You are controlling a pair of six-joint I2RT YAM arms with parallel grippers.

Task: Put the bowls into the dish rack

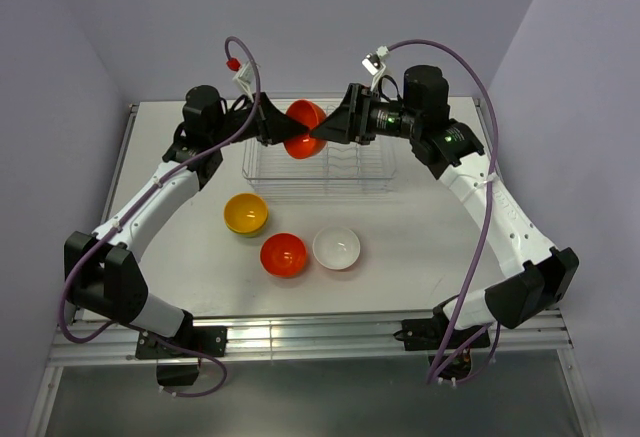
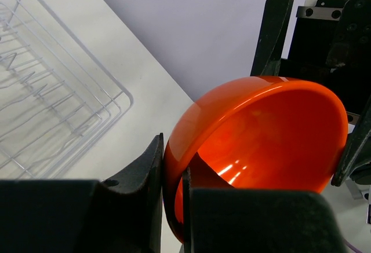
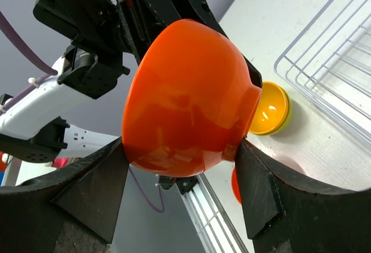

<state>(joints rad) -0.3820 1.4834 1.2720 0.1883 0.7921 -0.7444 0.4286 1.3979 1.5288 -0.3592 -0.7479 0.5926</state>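
Above the dish rack (image 1: 365,182), the orange bowl (image 1: 305,127) is rim-pinched by the left gripper (image 2: 174,154) and straddled by the right gripper's (image 3: 179,149) spread fingers, likely for handover.

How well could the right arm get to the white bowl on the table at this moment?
Probably not at once: the right gripper straddles the orange bowl that the left gripper pinches by its rim above the dish rack. Otherwise the way looks free: nothing stands over the white bowl.
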